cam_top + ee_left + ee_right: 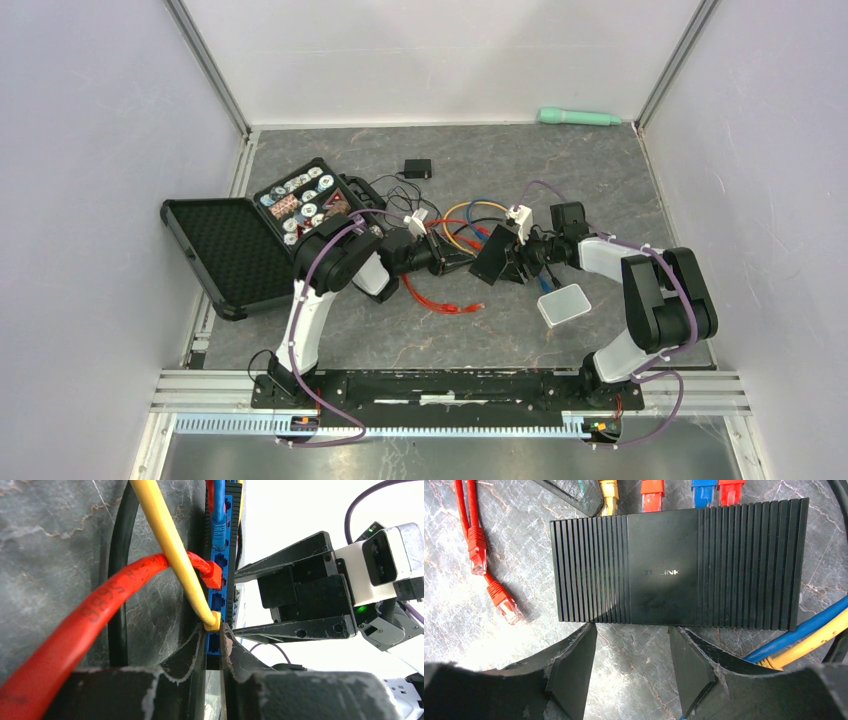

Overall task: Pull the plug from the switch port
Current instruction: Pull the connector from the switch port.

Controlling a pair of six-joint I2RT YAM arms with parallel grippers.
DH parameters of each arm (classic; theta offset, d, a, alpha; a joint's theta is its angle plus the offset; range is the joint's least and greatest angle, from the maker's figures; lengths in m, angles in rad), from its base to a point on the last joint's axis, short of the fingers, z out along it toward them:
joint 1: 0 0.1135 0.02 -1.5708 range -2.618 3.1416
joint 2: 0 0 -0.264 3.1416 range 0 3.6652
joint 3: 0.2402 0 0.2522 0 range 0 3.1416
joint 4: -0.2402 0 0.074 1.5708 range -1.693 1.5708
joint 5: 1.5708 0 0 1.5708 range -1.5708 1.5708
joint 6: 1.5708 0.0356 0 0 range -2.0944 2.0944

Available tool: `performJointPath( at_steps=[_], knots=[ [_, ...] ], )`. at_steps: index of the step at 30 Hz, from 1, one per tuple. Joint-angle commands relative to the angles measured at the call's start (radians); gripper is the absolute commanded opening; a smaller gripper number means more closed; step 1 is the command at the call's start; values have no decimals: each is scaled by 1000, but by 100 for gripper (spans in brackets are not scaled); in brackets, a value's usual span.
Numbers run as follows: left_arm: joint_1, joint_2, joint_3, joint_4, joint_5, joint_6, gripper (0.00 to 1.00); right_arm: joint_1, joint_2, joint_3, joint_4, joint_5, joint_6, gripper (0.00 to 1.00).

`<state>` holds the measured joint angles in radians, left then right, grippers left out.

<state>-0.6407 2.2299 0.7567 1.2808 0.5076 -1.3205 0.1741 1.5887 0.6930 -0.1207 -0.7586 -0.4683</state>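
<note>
The black switch (674,565) lies mid-table (492,258) with its blue port face (220,570) toward my left arm. Yellow (608,490), red (652,495), blue (703,492) and another red plug (730,490) sit in its ports. My left gripper (216,627) has narrowed onto the yellow plug (214,621), a fingertip pressing each side of it, at the lowest filled port. In the top view the left gripper (462,262) is at the switch's left side. My right gripper (631,629) is open, its fingertips resting against the switch's back edge, nothing between them.
A loose red cable (445,300) with two free plugs (484,565) lies left of the switch. A clear plastic tub (564,305) sits near the right arm. An open black case (250,240) stands at the left, a small black box (417,168) behind, a green tool (578,117) at the back wall.
</note>
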Motion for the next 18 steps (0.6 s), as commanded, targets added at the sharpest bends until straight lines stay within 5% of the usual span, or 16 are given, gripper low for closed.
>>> performJointPath(
  at_steps=[1,10,18],
  knots=[
    [-8,25,-2,-171,-2,146,4,9,18,20,-36,-2,-37,63],
    [-8,-11,13,-301,-16,213,2,9,-59,49,-87,-15,-116,74],
    [-8,-12,29,-334,6,236,2,10,-124,107,-54,7,-88,72]
  ],
)
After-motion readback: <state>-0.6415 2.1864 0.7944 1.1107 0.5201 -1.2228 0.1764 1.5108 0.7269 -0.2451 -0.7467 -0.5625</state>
